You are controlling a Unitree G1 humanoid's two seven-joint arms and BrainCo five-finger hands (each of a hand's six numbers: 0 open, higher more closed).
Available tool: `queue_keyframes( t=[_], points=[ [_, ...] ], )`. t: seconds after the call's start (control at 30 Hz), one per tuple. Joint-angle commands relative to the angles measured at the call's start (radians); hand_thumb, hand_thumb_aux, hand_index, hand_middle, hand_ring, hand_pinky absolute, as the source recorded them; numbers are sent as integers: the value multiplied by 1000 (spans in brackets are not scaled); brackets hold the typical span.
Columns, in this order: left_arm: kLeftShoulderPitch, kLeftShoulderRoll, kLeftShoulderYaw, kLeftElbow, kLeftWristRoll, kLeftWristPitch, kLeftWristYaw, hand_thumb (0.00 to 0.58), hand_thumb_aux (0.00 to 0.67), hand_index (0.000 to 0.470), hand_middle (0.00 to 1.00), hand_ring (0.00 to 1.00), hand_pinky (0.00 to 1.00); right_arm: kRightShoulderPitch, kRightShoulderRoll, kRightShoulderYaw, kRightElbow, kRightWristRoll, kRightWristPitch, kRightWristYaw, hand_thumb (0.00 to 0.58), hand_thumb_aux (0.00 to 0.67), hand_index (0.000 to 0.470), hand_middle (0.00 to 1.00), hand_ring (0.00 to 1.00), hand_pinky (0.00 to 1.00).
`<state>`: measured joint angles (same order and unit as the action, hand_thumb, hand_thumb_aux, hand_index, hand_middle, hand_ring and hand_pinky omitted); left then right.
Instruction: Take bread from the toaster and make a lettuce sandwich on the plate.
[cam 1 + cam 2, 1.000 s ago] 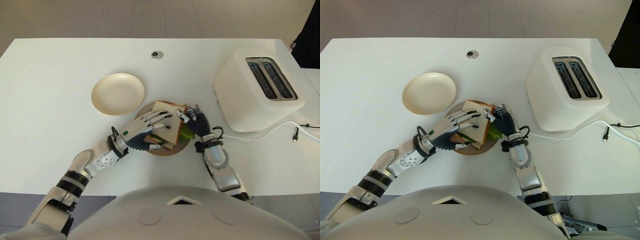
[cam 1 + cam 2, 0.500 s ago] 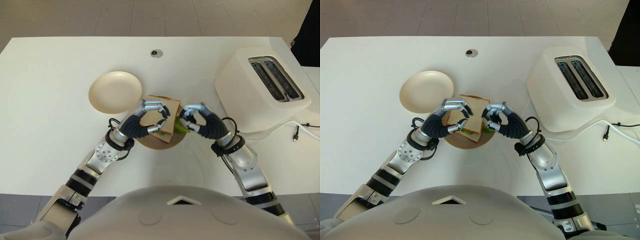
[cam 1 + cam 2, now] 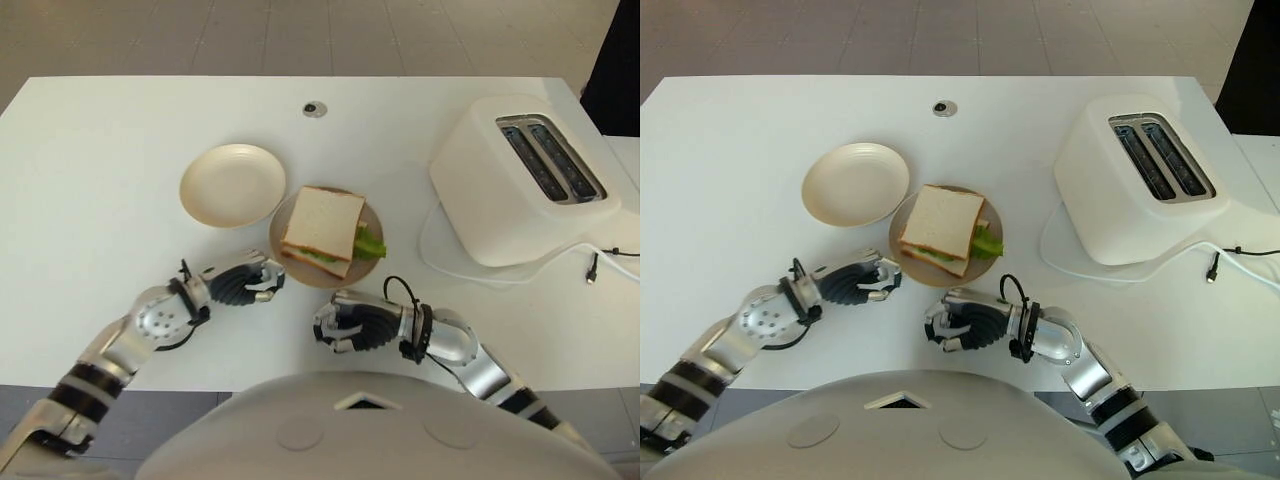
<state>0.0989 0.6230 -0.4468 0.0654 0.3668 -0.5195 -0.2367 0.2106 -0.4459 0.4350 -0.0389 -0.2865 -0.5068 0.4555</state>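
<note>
Sandwich (image 3: 322,229) assembled on plate (image 3: 365,270), lettuce (image 3: 369,243) at 3 o'clock. Left hand (image 3: 240,283) 8 o'clock, right hand (image 3: 352,322) 6 o'clock, both clenched, empty. Task judged complete; next move only parks arms.

1. The left hand (image 3: 240,283) is held with fingers curled and nothing grasped, pointed rightward; its forearm is angled in from the lower left.
2. The right hand (image 3: 350,322) is likewise curled and empty, pointed leftward, with its forearm angled in from the lower right.
</note>
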Motion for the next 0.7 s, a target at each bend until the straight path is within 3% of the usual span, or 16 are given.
queue_keyframes(
  t=[0.03, 0.17, 0.3, 0.33, 0.37, 0.4, 0.43, 0.47, 0.57, 0.7],
  points=[
    [-91, -148, -60, 183, 156, 69, 93, 580, 670, 470, 1000, 1000, 1000, -112, 69, -102, 129, -122, 115, -209, 580, 670, 470, 1000, 1000, 1000],
    [-197, -232, -40, 357, 219, 75, 250, 580, 670, 470, 1000, 1000, 1000, -219, 137, -137, 310, -200, 163, -410, 580, 670, 470, 1000, 1000, 1000],
    [-212, -247, -16, 407, 232, -10, 384, 580, 670, 470, 1000, 1000, 1000, -198, 151, -154, 308, -128, 83, -433, 580, 670, 470, 1000, 1000, 1000],
    [-193, -246, 14, 365, 184, -81, 407, 472, 381, 267, 741, 741, 741, -166, 143, -168, 248, -66, 37, -414, 562, 552, 387, 1000, 1000, 1000],
    [-163, -251, 51, 301, 111, -163, 429, 0, 0, 0, 0, 0, 0, -137, 145, -199, 174, 12, -1, -407, 156, 97, 68, 976, 976, 976],
    [-129, -268, 84, 226, 13, -239, 438, 0, 0, 0, 0, 0, 0, -120, 164, -250, 97, 96, -26, -422, 0, 0, 0, 588, 588, 588],
    [-92, -288, 97, 150, -96, -298, 431, 0, 0, 0, 0, 0, 0, -110, 179, -295, 27, 166, -30, -435, 0, 0, 0, 220, 220, 220],
    [-65, -303, 107, 100, -145, -333, 433, 0, 0, 0, 0, 0, 0, -108, 188, -328, -17, 191, -34, -450, 0, 0, 0, 0, 0, 0],
    [-39, -398, 149, 53, -305, -363, 439, 0, 0, 0, 0, 0, 0, -128, 221, -399, -62, 211, -39, -495, 0, 0, 0, 0, 0, 0],
    [-102, -478, 226, 207, -365, -338, 424, 0, 0, 0, 0, 0, 0, -139, 255, -394, 47, 119, -60, -536, 0, 0, 0, 0, 0, 0]
  ],
)
